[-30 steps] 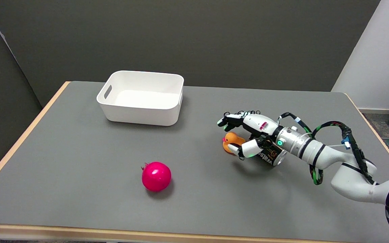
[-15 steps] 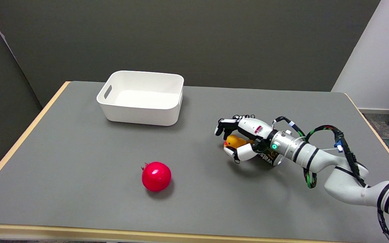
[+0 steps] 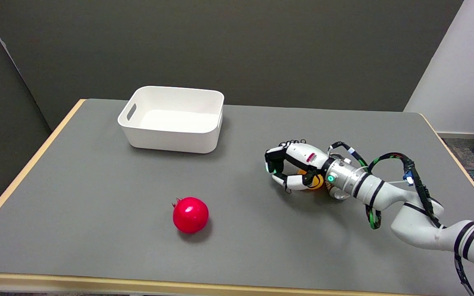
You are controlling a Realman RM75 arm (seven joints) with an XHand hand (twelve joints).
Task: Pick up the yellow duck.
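Yellow duck (image 3: 314, 182) shows only as a sliver, behind the right hand's (image 3: 292, 170) thumb near the wrist.

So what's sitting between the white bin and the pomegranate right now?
Nothing: head view shows only bare grey table between white bin and red pomegranate.

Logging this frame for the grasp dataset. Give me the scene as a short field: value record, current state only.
target: yellow duck, mostly hidden, only an orange-yellow patch shows
robot hand: right robot hand, fingers curled, duck behind the thumb
lift state: cannot tell whether the duck is off the table
other objects: red pomegranate-like ball near the front; white bin at the far left
bin contents: nothing visible inside
contact with others: robot hand is apart from ball and bin
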